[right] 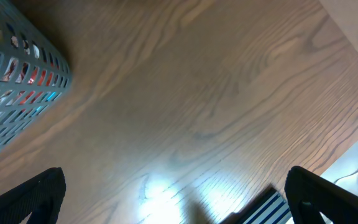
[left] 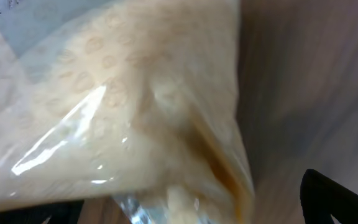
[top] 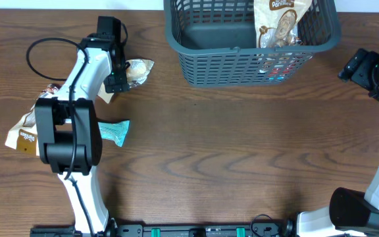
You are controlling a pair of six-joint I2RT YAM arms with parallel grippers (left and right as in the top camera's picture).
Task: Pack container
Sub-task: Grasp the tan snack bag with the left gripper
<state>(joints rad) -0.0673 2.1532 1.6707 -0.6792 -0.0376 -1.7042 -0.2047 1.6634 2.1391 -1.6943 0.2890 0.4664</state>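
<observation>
The container (top: 242,62), a dark grey-teal lattice basket, stands at the back of the table. A brown-and-white snack packet (top: 278,23) leans inside it at the right. The basket's wall also shows in the right wrist view (right: 17,93). My left gripper (top: 125,72) is open at a clear packet of pale biscuits (top: 139,70) to the basket's left. In the left wrist view the packet (left: 123,106) fills the frame between the spread fingers (left: 191,208). My right gripper (top: 347,66) is open and empty over bare table right of the basket, its fingers wide apart (right: 176,199).
A teal packet (top: 115,130) lies beside the left arm's forearm. A brown-and-white packet (top: 24,133) lies at the far left, and another packet (top: 104,97) is partly hidden under the left arm. A striped object (right: 263,208) shows at the table edge.
</observation>
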